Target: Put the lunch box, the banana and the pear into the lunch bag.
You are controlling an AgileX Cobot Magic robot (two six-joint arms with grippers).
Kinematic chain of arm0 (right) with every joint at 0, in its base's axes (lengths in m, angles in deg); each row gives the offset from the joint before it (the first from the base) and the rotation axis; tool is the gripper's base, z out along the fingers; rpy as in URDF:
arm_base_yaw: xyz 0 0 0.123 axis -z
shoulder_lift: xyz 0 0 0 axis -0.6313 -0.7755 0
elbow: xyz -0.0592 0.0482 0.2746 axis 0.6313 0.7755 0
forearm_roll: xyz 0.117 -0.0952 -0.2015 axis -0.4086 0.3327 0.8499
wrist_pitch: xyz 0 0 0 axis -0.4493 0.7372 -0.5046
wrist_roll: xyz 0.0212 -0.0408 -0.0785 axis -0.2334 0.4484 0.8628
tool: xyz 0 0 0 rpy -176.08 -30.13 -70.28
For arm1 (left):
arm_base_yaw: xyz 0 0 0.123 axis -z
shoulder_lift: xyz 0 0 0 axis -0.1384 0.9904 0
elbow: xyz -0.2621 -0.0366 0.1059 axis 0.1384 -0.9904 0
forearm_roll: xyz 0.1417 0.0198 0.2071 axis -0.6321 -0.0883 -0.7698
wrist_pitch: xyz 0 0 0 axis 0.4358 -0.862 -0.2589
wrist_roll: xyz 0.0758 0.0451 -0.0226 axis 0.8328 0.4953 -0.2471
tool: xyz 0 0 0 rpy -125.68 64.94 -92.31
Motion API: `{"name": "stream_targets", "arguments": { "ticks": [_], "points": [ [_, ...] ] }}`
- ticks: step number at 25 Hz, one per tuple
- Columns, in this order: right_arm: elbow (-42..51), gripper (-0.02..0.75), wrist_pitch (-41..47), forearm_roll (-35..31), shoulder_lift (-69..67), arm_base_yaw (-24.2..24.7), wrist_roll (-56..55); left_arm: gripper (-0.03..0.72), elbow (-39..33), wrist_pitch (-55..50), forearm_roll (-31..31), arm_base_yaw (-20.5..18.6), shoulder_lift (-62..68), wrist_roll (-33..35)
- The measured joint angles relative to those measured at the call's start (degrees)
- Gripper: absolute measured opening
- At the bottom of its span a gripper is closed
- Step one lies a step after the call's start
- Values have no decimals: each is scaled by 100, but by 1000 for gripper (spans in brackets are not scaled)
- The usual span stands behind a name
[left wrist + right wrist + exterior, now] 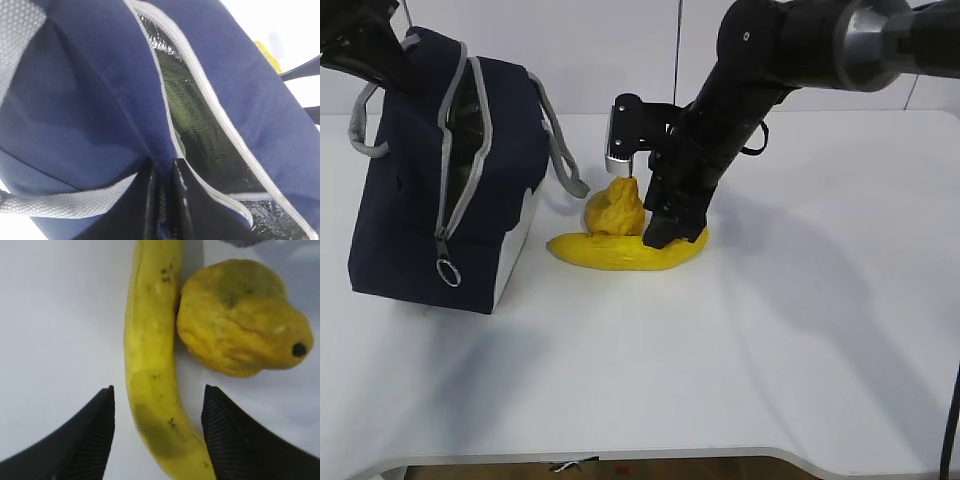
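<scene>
The navy lunch bag [440, 190] stands at the left with its grey zipper open. My left gripper [392, 68] is shut on the fabric at the edge of the bag's opening [163, 172] and holds it apart; black lining [200, 125] shows inside. A pale green sliver [180, 147] shows deep in the bag; I cannot tell whether it is the lunch box. The banana [620, 252] lies on the table with the pear [615, 212] touching its far side. My right gripper [157, 410] is open and low over the banana [150, 340], one finger on each side. The pear [240, 315] lies to its left.
The bag's grey strap handle [560, 150] hangs down near the pear. The ring zip pull [447, 272] dangles on the bag's front. The white table [800, 330] stretches to the right and front. A white wall stands behind.
</scene>
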Motion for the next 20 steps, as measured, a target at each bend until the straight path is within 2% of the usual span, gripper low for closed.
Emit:
{"name": "stream_targets", "arguments": {
  "ticks": [7,20],
  "points": [
    [0,461,-129,399,-185,0,27,27,0,0,0,0,0,0],
    [0,461,-208,411,-422,0,49,27,0,0,0,0,0,0]
  ]
}}
